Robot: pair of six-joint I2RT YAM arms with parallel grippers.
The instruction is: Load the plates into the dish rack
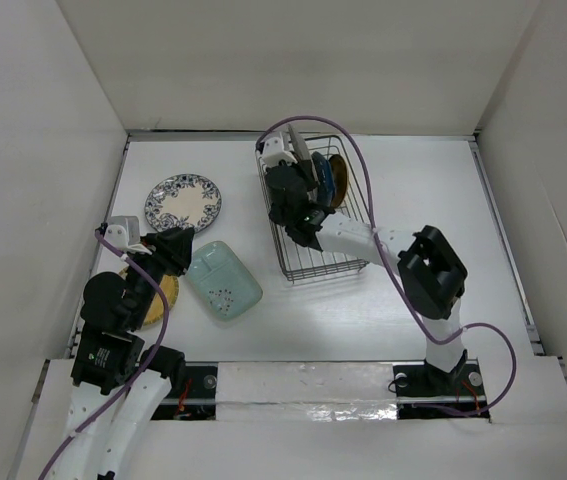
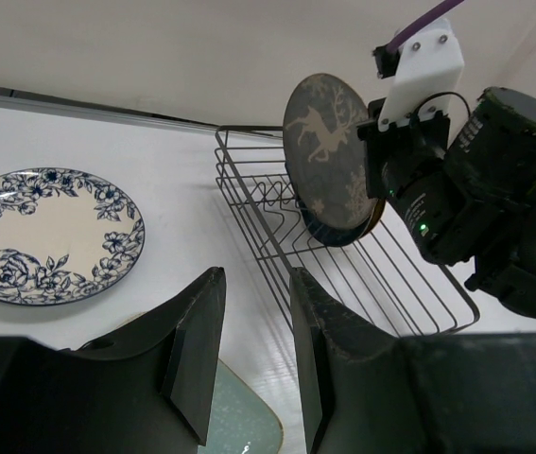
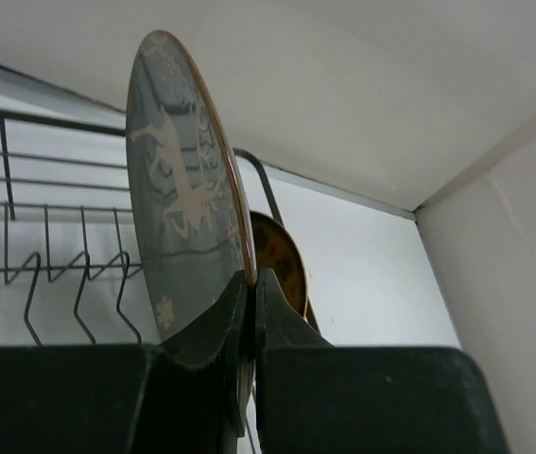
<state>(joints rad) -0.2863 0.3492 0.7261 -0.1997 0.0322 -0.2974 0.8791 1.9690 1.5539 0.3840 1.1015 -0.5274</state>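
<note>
The right gripper (image 3: 250, 284) is squeezed shut on the rim of the dark grey plate (image 3: 178, 189). The plate stands up on its edge in the far part of the dish rack (image 1: 323, 255). Its deer side faces the left arm, and a dark blue plate (image 3: 282, 255) sits just behind it. The rack's long side runs away from the arms. The left gripper (image 2: 256, 284) is a little open and holds nothing.

Dish rack (image 2: 362, 274): thin blk metal wire. Grey plate (image 2: 324, 142): matt glaze. Floral plate (image 2: 45, 232): glossy ceramic. Table (image 1: 413, 190): smooth white, matt.
</note>
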